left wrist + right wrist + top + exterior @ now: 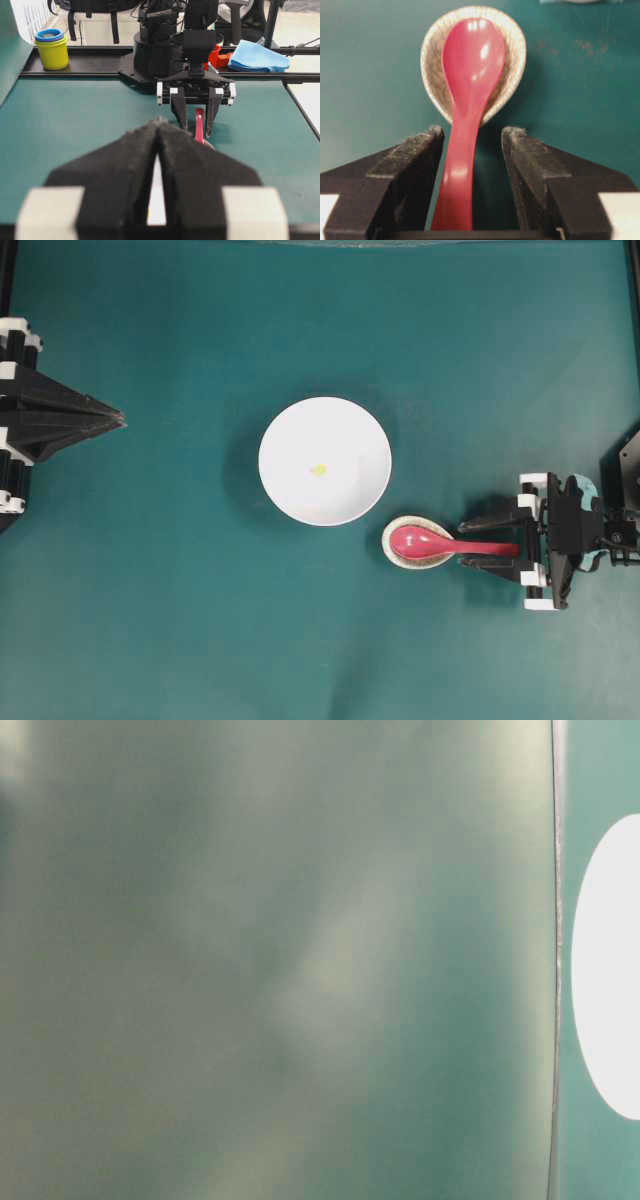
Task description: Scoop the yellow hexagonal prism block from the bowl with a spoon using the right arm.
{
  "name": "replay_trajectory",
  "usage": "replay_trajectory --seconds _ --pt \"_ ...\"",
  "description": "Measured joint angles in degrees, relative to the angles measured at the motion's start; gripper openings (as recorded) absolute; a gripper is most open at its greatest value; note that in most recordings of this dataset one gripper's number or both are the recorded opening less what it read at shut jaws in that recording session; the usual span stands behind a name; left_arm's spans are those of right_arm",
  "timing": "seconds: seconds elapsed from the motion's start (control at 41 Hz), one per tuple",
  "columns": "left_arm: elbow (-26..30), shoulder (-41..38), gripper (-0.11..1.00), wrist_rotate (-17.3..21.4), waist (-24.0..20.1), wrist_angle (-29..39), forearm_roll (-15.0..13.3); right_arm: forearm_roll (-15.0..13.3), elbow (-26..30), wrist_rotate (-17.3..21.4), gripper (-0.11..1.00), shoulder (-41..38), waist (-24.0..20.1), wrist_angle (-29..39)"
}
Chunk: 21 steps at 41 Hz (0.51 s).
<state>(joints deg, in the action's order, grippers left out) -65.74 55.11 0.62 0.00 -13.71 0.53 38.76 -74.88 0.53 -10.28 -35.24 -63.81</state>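
The white bowl point(325, 430) sits mid-table with the tiny yellow hexagonal prism block point(319, 470) lying inside it. To its lower right the red-pink spoon point(440, 541) rests with its scoop in a small speckled spoon rest point(392, 552) and its handle pointing right. My right gripper point(480, 543) is open, with one finger on each side of the handle. In the right wrist view the spoon point(470, 65) runs between the fingertips of the right gripper point(474, 131), nearer the left finger, with gaps on both sides. My left gripper point(118, 419) is shut at the far left, empty.
In the left wrist view, the shut left gripper point(159, 122) faces the right gripper point(195, 127) and the spoon point(199, 125). Behind the table are a yellow cup point(51, 50) and a blue cloth point(257, 56). The table-level view is blurred, showing only a white shape point(610, 970).
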Motion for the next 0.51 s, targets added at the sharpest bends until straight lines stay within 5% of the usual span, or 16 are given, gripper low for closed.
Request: replay_trajectory --seconds 0.512 --pt "0.0 0.0 0.04 0.0 0.0 0.0 0.0 0.0 0.4 0.0 0.51 0.0 -0.1 0.1"
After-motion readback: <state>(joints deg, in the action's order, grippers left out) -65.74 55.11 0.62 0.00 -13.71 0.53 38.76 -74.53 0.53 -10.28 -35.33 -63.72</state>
